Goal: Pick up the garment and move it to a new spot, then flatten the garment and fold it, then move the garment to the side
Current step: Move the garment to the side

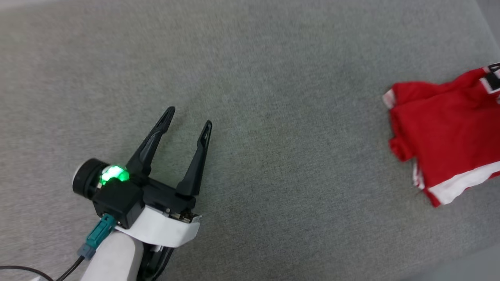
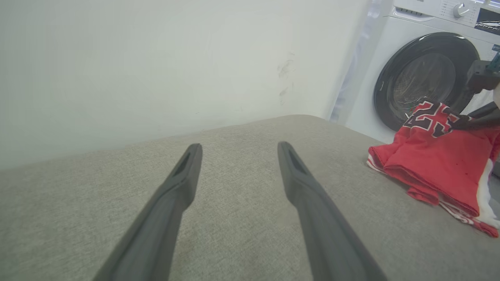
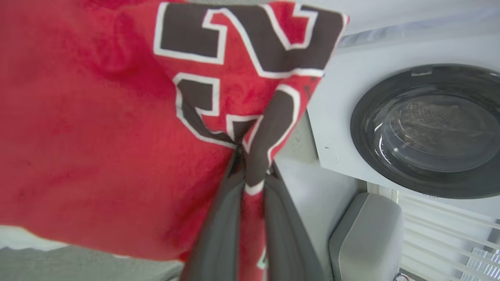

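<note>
Right gripper [image 3: 254, 164] tight on garment [image 3: 97, 136]

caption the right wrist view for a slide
Right gripper pinching the red garment by its number print, washing machine behind.

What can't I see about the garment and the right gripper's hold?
- Head view: the garment runs off the right edge; its far side is cut off.
- Right wrist view: the garment wraps the right gripper, burying its fingertips and hiding what lies beneath.
- Left wrist view: the right gripper is cut by the right edge.
</note>
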Robot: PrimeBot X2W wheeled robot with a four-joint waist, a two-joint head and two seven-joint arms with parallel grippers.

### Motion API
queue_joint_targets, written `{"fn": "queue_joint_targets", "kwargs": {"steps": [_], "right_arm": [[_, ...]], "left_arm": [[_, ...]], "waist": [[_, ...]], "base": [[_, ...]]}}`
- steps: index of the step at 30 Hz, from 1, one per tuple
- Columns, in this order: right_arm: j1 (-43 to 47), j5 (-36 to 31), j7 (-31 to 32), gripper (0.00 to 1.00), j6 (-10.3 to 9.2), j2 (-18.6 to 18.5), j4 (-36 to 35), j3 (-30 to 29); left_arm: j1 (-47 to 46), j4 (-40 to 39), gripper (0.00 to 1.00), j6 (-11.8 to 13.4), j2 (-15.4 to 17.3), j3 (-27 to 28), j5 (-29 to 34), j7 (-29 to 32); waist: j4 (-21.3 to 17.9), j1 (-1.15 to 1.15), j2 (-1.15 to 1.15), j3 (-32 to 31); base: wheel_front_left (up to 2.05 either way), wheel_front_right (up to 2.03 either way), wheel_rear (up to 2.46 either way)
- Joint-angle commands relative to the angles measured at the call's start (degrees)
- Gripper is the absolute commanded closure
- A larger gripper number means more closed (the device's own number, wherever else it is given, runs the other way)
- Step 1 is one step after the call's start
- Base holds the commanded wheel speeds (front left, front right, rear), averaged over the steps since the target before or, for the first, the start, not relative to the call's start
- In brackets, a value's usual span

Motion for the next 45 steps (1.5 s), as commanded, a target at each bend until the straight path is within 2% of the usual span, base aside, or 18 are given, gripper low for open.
{"fn": "queue_joint_targets", "kwargs": {"steps": [1, 10, 18, 19, 20, 21, 30, 33, 36, 42, 45], "right_arm": [[-1.00, -0.77, -1.82, 1.00, -0.10, -0.14, 3.11, -1.81], [-0.86, -3.47, -8.61, 1.00, -0.10, 0.45, 15.55, -14.50], [-0.64, -5.61, -10.02, 1.00, -0.10, 3.94, 20.16, -18.88], [-0.55, -6.14, -9.82, 0.89, -0.10, 4.39, 20.40, -19.15], [-0.65, -6.48, -9.98, 0.20, -0.10, 4.80, 20.57, -19.92], [-0.64, -7.01, -10.26, 0.00, -0.10, 5.17, 20.36, -20.08], [-0.35, -8.13, -12.26, 0.00, -0.10, 5.44, 15.11, -20.87], [-0.16, -6.90, -14.64, 0.00, -0.10, 6.76, 11.69, -21.93], [0.95, -5.77, -18.07, 0.00, -0.10, 9.60, 7.50, -23.54], [6.16, -2.33, -23.72, 0.00, -0.10, 18.49, -1.10, -27.22], [10.68, 0.22, -26.48, 0.00, -0.09, 21.79, -5.21, -27.95]], "left_arm": [[-1.72, -0.57, 0.00, 0.05, 0.78, -0.56, 0.46, -0.12], [-3.95, -2.96, 0.00, 0.05, 2.40, -1.52, 1.53, -0.12], [-3.34, -2.99, 0.00, 0.05, 2.70, -1.74, 2.11, -0.12], [-3.19, -2.83, 0.00, 0.05, 2.68, -1.75, 2.13, -0.12], [-3.03, -2.70, 0.00, 0.05, 2.60, -1.62, 2.10, -0.12], [-2.83, -2.52, 0.00, 0.05, 2.44, -1.50, 2.08, -0.12], [1.48, -1.13, 0.00, 0.17, 0.87, 1.61, 2.17, -0.12], [3.79, -0.36, 0.00, 0.37, -1.01, 4.29, 0.72, -0.12], [5.96, -0.13, 0.00, 0.46, -2.61, 6.81, 0.27, -0.12], [9.60, 0.45, 0.00, 0.75, -5.23, 9.89, 1.16, -0.13], [11.22, 0.74, 0.00, 0.92, -6.19, 10.89, 2.21, -0.12]], "waist": [[-1.23, -0.01, 0.00, 5.10], [1.63, -0.01, 0.00, 9.62], [2.86, -0.01, 0.00, 9.34], [2.96, -0.01, 0.00, 8.98], [3.02, -0.01, 0.00, 8.53], [3.10, -0.01, 0.00, 7.92], [3.67, -0.01, 0.00, -0.26], [4.41, -0.01, 0.00, -4.57], [5.05, -0.01, 0.00, -8.58], [7.40, -0.01, 0.00, -15.82], [8.80, -0.01, 0.00, -18.58]], "base": [[0.00, 0.00, 0.00], [0.00, 0.00, 0.00], [0.00, 0.00, 0.00], [0.00, 0.00, 0.00], [0.00, 0.00, 0.00], [0.00, 0.00, 0.00], [0.00, 0.00, 0.00], [0.00, 0.00, 0.00], [0.00, 0.00, 0.00], [0.00, 0.00, 0.00], [0.00, 0.00, 0.00]]}}
